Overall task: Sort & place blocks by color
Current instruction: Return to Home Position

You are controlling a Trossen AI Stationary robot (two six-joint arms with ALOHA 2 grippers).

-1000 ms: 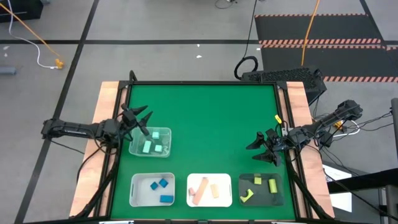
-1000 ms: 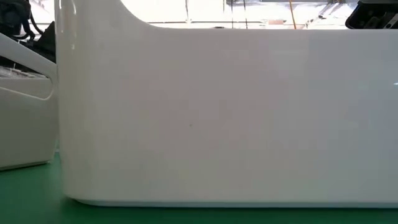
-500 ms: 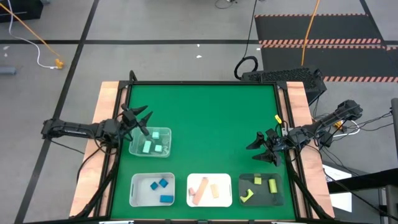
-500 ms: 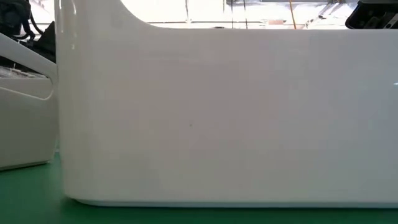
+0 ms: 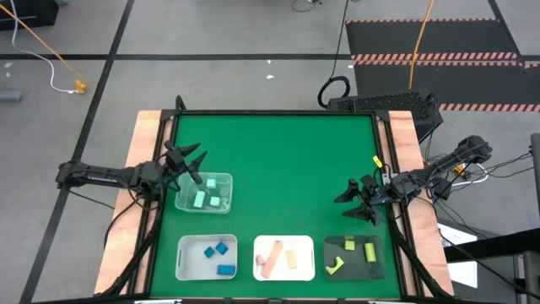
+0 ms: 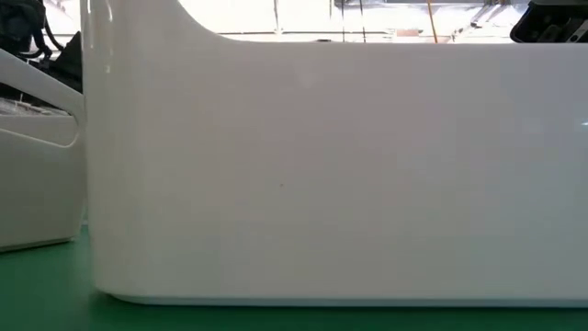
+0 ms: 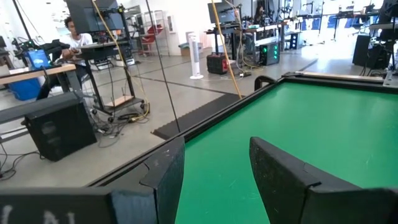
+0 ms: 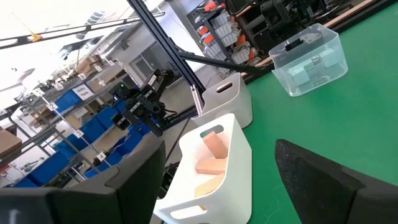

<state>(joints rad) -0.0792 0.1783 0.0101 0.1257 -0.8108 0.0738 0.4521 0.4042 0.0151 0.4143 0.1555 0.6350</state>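
Observation:
The blocks lie sorted in four trays. Mint blocks (image 5: 205, 196) sit in a clear tray (image 5: 221, 179) at the left. Along the near edge, blue blocks (image 5: 219, 252) lie in a white tray (image 5: 182, 257). Tan blocks (image 5: 278, 257) lie in a second white tray (image 5: 305, 243), and yellow-green blocks (image 5: 354, 252) in a dark tray (image 5: 377, 268). My left gripper (image 5: 201, 167) hovers open by the clear tray's far left corner, with only green table between its fingers (image 7: 214, 180). My right gripper (image 5: 348, 204) stands open beyond the dark tray, holding nothing (image 8: 224, 186).
Bare green table (image 5: 278, 160) stretches between the arms and toward the far edge. In the low view a white tray's wall (image 6: 322, 165) fills the picture, with another tray (image 6: 37, 184) at its side. Wooden rails (image 5: 143, 143) border the table.

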